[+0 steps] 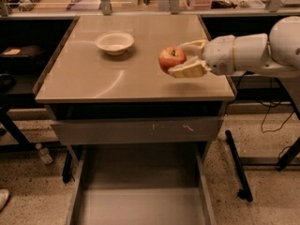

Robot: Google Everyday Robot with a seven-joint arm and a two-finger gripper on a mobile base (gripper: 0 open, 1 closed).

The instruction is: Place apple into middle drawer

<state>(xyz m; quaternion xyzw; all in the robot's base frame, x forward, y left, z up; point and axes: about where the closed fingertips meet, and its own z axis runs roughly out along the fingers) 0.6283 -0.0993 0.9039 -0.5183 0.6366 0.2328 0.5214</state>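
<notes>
The red apple [171, 58] is held in my gripper [180, 59], lifted a little above the right part of the tabletop [93, 78]. The gripper reaches in from the right and its pale fingers [187, 71] are shut around the apple's right side. The middle drawer [140, 191] is pulled open below the table, at the bottom of the view. It is wide and grey with a flat bare floor and thin side walls. The gripper and apple are above and behind the drawer, over the table.
A white bowl [114, 42] stands at the back left of the tabletop. A closed drawer front [136, 130] with pale scratch marks sits just under the tabletop. Black bench frames stand on both sides, and a small bottle [44, 154] lies on the floor at left.
</notes>
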